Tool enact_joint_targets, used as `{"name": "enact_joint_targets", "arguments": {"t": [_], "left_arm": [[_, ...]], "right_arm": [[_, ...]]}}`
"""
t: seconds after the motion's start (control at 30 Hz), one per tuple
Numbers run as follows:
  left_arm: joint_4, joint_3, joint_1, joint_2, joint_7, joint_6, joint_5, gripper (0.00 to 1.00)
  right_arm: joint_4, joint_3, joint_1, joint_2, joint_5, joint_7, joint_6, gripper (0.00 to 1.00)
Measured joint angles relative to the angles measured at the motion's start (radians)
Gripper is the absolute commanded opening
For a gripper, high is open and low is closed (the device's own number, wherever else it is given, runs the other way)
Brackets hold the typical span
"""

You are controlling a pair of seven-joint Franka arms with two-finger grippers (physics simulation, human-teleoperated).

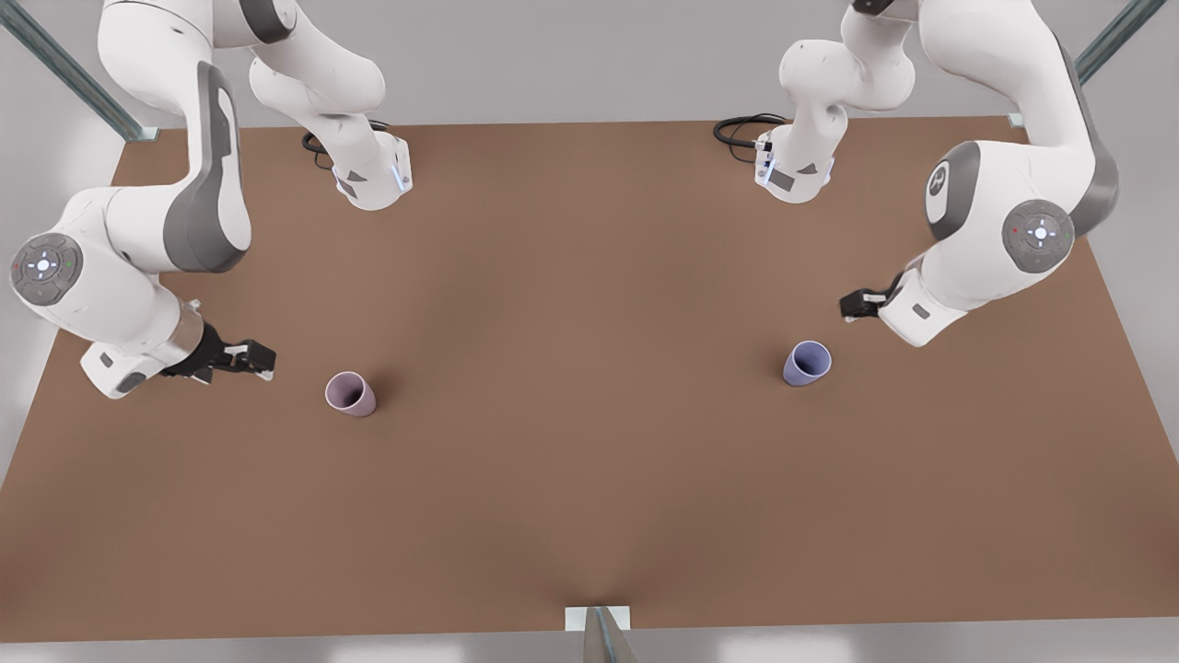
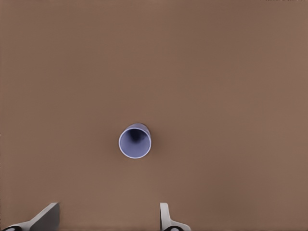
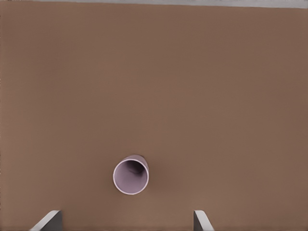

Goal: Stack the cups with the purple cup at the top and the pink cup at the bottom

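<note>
Two cups stand upright and well apart on a bare brown table (image 1: 589, 479), mouths up. In the front view the pink cup (image 1: 351, 393) sits at about nine o'clock from the table's middle, and the purple cup (image 1: 807, 363) at about three o'clock. The right gripper (image 1: 247, 359) hangs above the table at nine o'clock of the pink cup, near it but not touching; the right wrist view looks straight down on that cup (image 3: 131, 174), and its two fingertips (image 3: 48, 220) stand spread wide, with nothing between them. The left gripper (image 1: 855, 305) hangs at about one o'clock of the purple cup in the front view, near it and clear of it; the left wrist view looks down into the purple cup (image 2: 135, 141), and its fingertips (image 2: 166, 216) are likewise held apart around empty air. Neither cup is gripped, and neither sits inside the other. Black cables (image 1: 746, 129) curl by the arm bases at the table's far edge.
</note>
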Motion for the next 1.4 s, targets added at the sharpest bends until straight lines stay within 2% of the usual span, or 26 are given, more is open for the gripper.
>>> {"name": "enact_joint_targets", "arguments": {"t": [0.2,0.33,0.6,0.7,0.87,1.03,1.17,1.27,1.37,1.4], "left_arm": [[-0.049,0.001,-0.003,0.009,-0.005,0.011,0.014,1.0],[-0.082,0.002,0.01,0.008,-0.005,0.014,0.018,1.0],[-0.098,0.003,0.012,0.003,-0.005,0.014,0.021,1.0],[-0.098,0.003,0.011,0.002,-0.005,0.011,0.021,1.0],[-0.1,0.003,0.012,0.003,-0.005,0.0,0.021,1.0],[-0.1,0.003,0.012,0.006,-0.006,-0.002,0.021,1.0],[-0.1,0.003,0.011,0.009,-0.006,-0.002,0.021,1.0],[-0.103,0.003,0.01,0.013,-0.006,-0.003,0.021,1.0],[-0.103,0.003,0.011,0.013,-0.006,-0.005,0.021,1.0],[-0.103,0.003,0.011,0.013,-0.006,-0.005,0.021,1.0]], "right_arm": [[-0.053,0.007,0.012,0.023,0.003,0.011,0.083,1.0],[-0.193,0.009,0.062,0.052,0.003,0.011,0.251,1.0],[-0.408,0.017,0.017,0.041,0.002,-0.004,0.343,1.0],[-0.493,0.011,0.011,0.04,-0.009,-0.009,0.438,1.0],[-0.54,0.011,-0.05,0.08,-0.009,-0.051,0.557,1.0],[-0.574,0.012,-0.035,0.14,-0.007,-0.051,0.636,0.94],[-0.594,0.012,-0.035,0.153,-0.007,-0.05,0.661,0.79],[-0.589,0.012,-0.036,0.163,-0.007,-0.05,0.67,0.41],[-0.584,0.014,-0.035,0.175,-0.002,-0.05,0.681,0.21],[-0.584,0.014,-0.036,0.175,0.0,-0.049,0.681,0.21]]}}
